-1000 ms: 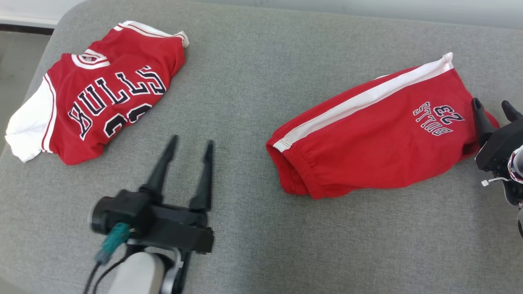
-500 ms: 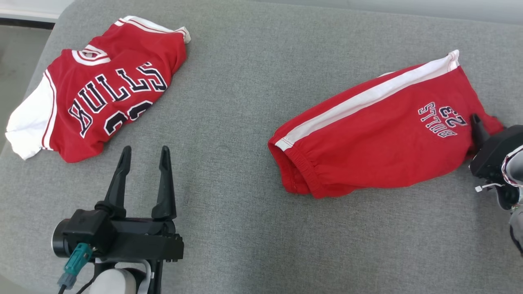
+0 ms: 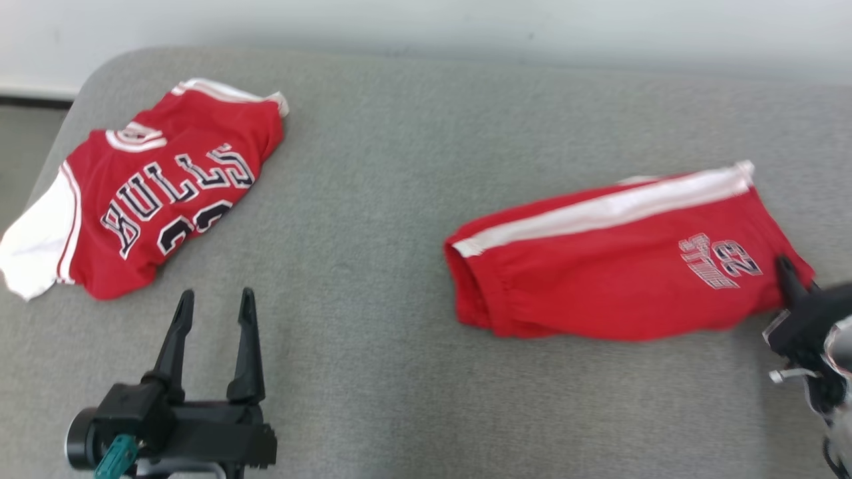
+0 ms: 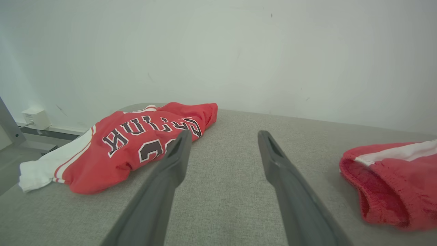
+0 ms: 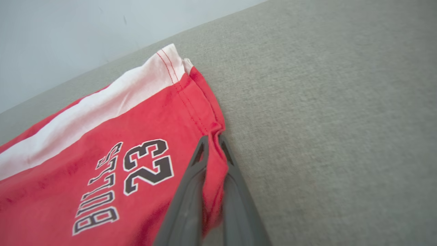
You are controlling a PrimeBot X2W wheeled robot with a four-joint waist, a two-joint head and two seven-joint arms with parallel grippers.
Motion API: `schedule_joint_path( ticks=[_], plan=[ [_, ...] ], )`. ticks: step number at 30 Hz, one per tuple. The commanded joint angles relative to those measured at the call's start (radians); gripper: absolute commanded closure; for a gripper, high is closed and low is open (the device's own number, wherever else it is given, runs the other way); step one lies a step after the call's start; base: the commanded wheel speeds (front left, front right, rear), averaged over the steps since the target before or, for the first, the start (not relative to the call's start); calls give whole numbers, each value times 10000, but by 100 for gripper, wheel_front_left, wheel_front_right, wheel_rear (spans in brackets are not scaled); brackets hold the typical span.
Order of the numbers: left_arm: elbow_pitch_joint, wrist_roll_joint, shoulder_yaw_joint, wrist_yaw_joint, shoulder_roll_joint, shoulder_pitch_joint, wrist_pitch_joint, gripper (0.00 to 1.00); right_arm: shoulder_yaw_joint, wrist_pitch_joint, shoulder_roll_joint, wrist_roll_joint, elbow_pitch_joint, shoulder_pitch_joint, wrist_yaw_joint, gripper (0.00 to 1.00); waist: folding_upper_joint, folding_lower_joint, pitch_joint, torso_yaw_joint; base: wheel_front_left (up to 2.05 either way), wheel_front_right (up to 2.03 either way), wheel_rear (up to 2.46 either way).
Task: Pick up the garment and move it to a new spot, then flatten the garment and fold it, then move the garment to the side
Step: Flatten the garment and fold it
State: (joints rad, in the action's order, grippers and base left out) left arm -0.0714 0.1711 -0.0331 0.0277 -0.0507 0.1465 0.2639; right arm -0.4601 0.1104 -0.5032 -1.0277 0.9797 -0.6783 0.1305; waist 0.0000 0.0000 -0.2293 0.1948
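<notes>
Garment: your target reads as the red shorts (image 3: 612,266), white side stripe uppermost and a "BULLS 23" print near the leg hem. They lie on the right half of the grey padded surface (image 3: 399,166), with the waistband end towards the middle.
Right gripper: your right gripper (image 5: 213,140) has its two fingers pressed together on a pinch of the leg hem, at the corner farthest from the waistband. Red cloth shows between them in the right wrist view.
Left gripper: your left gripper (image 3: 213,306) stands spread wide with nothing in it. It is over bare surface, near the jersey and well apart from the shorts.
Other item: a red Bulls jersey (image 3: 153,193) lies rumpled at the left end, and neither gripper touches it.
Done: by my reading, only the grasp. The shorts lie on the surface, not yet lifted.
Left: you have yet to carry them to a new spot, flatten them, fold them and set them aside.
Hard to see: the head view is blurred, and its right edge cuts off your right gripper, so a single finger shows there. You cannot tell how many layers of cloth the pinch holds. The jersey's number is partly tucked under.
</notes>
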Motion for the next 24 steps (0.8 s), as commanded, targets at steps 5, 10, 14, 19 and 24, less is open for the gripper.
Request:
schedule_joint_path(
  ticks=[5,10,14,19,24],
  plan=[
    [12,-293,459,150,1,-582,5,0,236,277,-686,-795,-374,1145,1,100,0,0,864,-953,0,0,0],
    [87,-405,590,181,-1,-830,5,0,428,499,-1043,-1146,-387,1670,1,100,0,0,1003,-1255,0,0,0],
    [161,-335,519,98,0,-845,5,0,460,659,-1059,-1268,-411,1776,1,100,0,0,1038,-1382,0,0,0],
    [209,-289,463,48,-1,-763,5,0,397,864,-986,-1173,-613,1610,1,100,0,0,990,-1433,0,0,0],
    [174,-312,551,117,-1,-802,5,0,60,1182,-827,-748,-1268,1475,1,100,0,0,1043,-1508,0,0,0]
  ],
)
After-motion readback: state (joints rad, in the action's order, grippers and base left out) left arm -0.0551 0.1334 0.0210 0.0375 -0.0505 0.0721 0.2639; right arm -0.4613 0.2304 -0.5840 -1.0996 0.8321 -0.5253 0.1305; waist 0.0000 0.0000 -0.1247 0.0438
